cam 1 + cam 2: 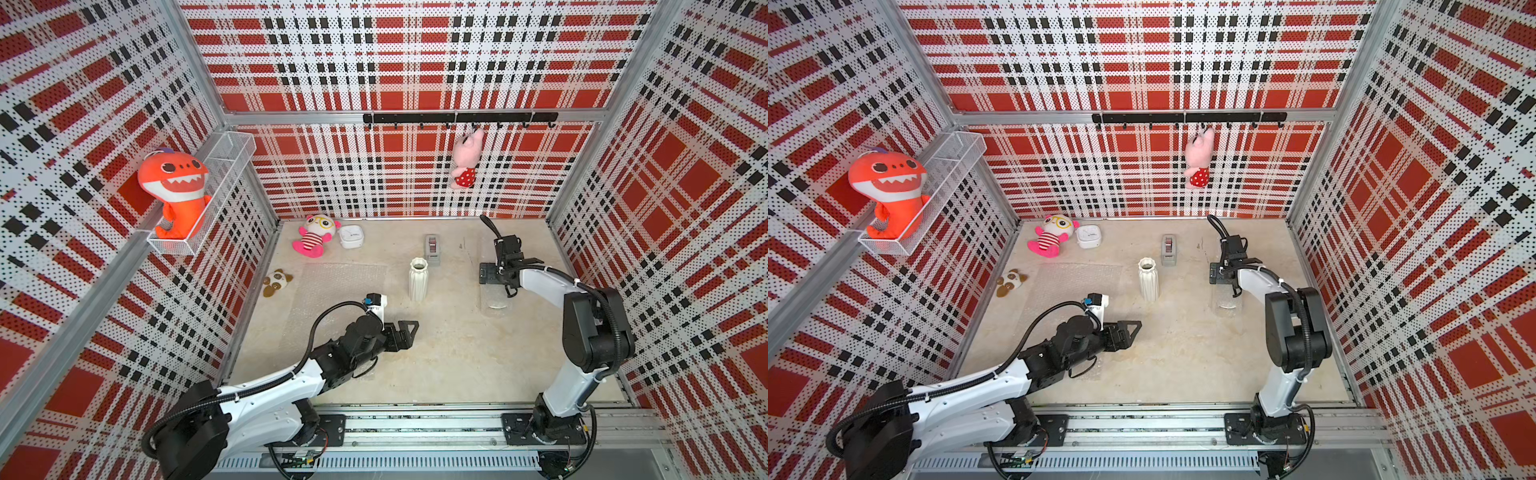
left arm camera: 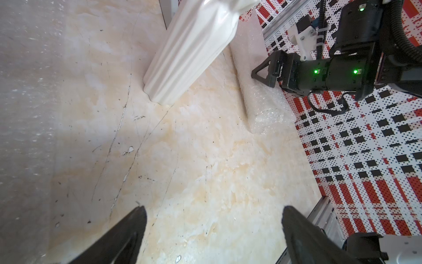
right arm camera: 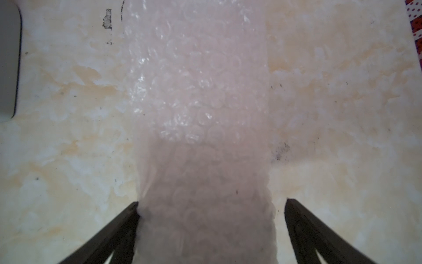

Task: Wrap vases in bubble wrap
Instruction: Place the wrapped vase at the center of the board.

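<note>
Your left arm (image 1: 270, 390) stretches low and forward, left gripper (image 2: 213, 209) near level, jaws spread wide. Your right arm (image 1: 582, 328) stands up, elbow bent, forearm reaching in, right gripper (image 3: 212, 202) pointing down, jaws wide apart.

A white ribbed vase (image 1: 418, 279) stands upright near the middle of the mottled table (image 1: 436, 365), with a grey tape dispenser (image 1: 432, 248) just behind it. To its left a flat sheet of bubble wrap (image 1: 340, 282) lies on the table, faint against the surface. To its right sits a rolled bundle of bubble wrap (image 1: 495, 300), and the right gripper (image 1: 489, 274) hangs over the bundle's middle. The left gripper (image 1: 409, 331) hovers in front of the vase, apart from it, pointing right. By the back wall lie a pink-legged doll (image 1: 313, 237) and a small white box (image 1: 351, 237), side by side
</note>
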You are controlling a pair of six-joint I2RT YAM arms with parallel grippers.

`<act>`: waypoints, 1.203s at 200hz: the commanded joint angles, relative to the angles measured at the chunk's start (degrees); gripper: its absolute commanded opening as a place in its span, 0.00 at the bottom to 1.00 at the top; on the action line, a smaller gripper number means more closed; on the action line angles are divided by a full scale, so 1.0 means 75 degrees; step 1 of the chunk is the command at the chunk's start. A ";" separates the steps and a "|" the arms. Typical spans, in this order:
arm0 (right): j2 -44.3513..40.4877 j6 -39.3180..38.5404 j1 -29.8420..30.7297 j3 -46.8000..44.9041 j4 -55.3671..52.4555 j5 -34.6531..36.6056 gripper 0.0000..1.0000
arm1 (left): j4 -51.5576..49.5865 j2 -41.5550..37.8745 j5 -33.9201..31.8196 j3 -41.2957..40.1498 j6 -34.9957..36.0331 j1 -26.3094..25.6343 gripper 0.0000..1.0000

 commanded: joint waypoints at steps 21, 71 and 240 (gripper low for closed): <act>-0.0414 -0.0126 -0.0035 0.0278 -0.0577 -0.0077 1.00 | 0.0111 -0.0035 -0.0034 0.0012 0.0136 0.0110 0.95; -0.0558 -0.0128 -0.0045 0.0606 -0.0801 -0.0761 1.00 | 0.0055 -0.0164 0.0024 0.0012 0.0136 0.0249 0.95; -0.2329 -0.0977 0.2970 -0.2867 0.5929 -0.3874 1.00 | -0.0804 -0.0848 -0.0702 0.0856 0.0266 0.2030 0.98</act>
